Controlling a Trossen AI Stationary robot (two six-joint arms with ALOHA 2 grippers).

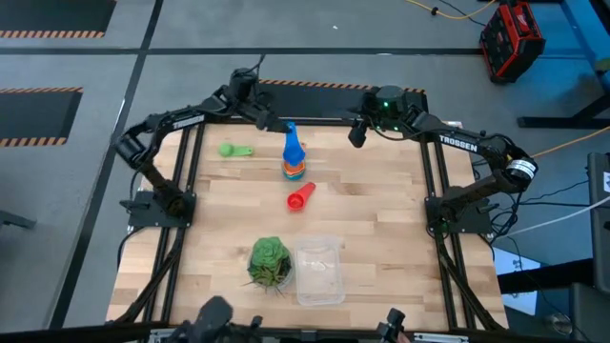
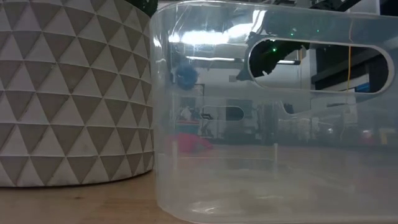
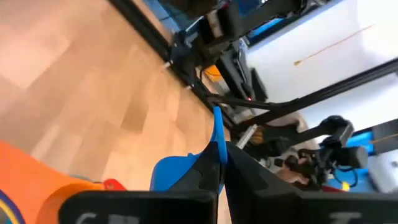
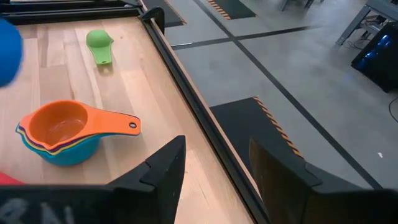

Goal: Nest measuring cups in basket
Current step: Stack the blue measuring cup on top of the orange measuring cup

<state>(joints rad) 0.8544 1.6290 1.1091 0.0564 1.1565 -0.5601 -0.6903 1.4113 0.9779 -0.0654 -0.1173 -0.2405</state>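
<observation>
Clear basket (image 2: 273, 124) fills the low view beside a triangle-patterned pot (image 2: 71, 93). Far across the desk (image 1: 381, 200), the left pincer (image 3: 219, 165) pinches a blue measuring cup (image 1: 292, 143) by its upright handle, directly above the orange-topped stack (image 4: 62, 134). Right pincer (image 4: 214, 165), arm lettered "TROSSEN", hovers open nearby.

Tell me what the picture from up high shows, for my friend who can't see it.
The left pincer holds a blue measuring cup over a stack of cups on the wooden table. A green cup, a red cup and a clear basket lie apart.
</observation>
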